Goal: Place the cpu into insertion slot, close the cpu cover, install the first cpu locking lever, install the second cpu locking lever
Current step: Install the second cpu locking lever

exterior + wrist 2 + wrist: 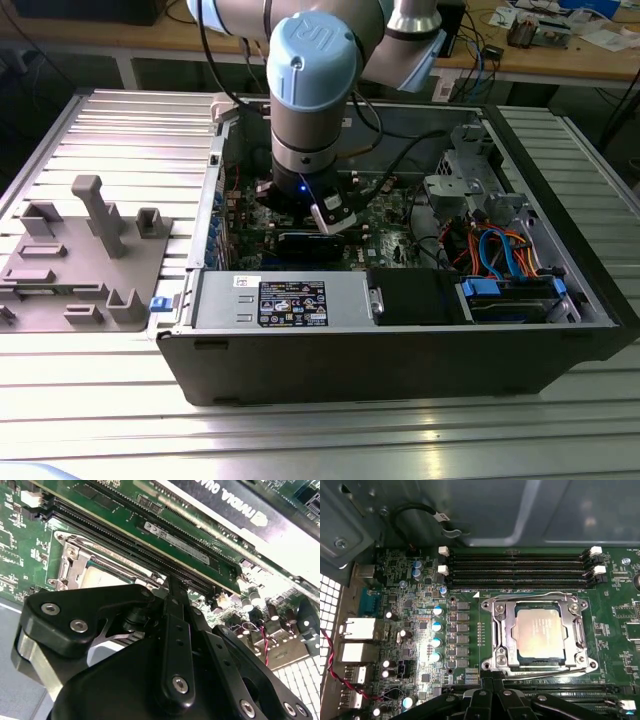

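Observation:
The cpu (540,635) lies flat in the insertion slot (496,614) on the green board, its dull silver top showing through the window of the cpu cover (506,630). The cover lies flat over it. Thin wire levers run along the frame's edges (530,596). My gripper (492,679) hovers just beside the socket's edge, its black fingers pressed together with nothing between them. In the second wrist view the gripper (172,582) points at the memory slots beside the cpu (97,577). In the exterior view the arm (310,120) reaches down into the open case.
Long black memory slots (520,570) lie on the socket's other side. A black graphics card (235,510) sits past them. Case walls, a power supply (285,300) and a drive cage with cables (505,260) hem the arm in. A grey fixture (85,250) stands on the exterior view's left.

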You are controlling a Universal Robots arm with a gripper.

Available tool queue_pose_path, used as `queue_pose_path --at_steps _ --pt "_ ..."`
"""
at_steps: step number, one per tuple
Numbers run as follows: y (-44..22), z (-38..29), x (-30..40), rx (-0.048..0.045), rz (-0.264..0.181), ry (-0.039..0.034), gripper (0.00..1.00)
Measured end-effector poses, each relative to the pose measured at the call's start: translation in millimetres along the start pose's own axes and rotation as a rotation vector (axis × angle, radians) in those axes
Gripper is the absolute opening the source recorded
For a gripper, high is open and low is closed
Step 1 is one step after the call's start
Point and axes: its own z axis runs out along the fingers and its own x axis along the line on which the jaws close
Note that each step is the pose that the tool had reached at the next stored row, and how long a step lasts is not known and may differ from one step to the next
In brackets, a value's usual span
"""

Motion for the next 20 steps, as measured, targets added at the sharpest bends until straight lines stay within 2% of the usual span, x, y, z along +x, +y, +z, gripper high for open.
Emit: queue_pose_path --at_steps 5,9,12,20 --pt "-1.2 4.1 1.3 -0.0236 0.000 -0.0001 0.11" --pt "-1.8 6.8 2.3 -0.0382 0.000 0.0000 0.11" --pt "-1.7 8.6 2.7 -0.0423 0.000 0.0000 0.11" --pt "2.1 10.6 4.8 -0.0421 0.000 -0.0001 0.11"
